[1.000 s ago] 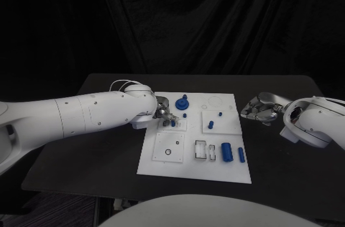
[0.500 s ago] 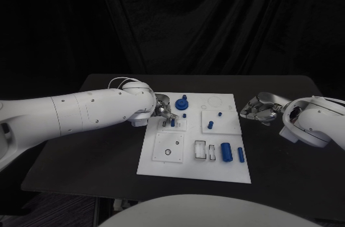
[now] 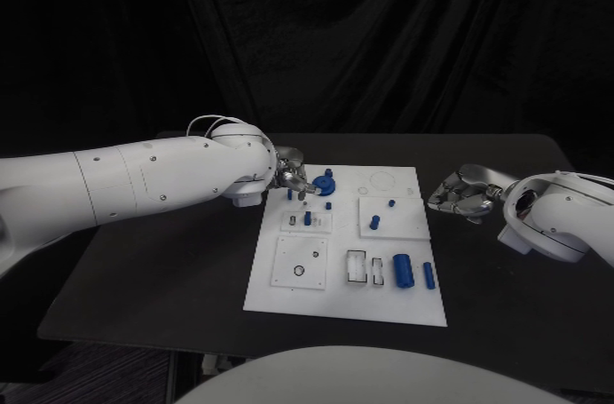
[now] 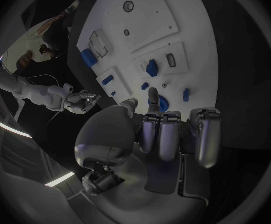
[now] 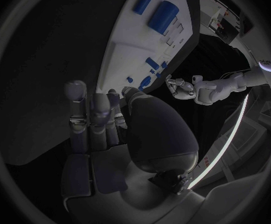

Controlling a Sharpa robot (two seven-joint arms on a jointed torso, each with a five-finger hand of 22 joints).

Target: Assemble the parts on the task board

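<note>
Just beside left hand (image 3: 293, 180), round blue part (image 3: 324, 186), on task board (image 3: 335, 299)

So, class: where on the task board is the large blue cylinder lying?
In the head view, the large blue cylinder lies at the near right of the task board, between the white slotted block and a thinner blue rod.

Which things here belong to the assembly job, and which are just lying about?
Job:
- white rectangular task board
- round blue disc part
- large blue cylinder part
- silver left hand, at the disc
- silver right hand, beside the board

Lying about:
- black table
</note>
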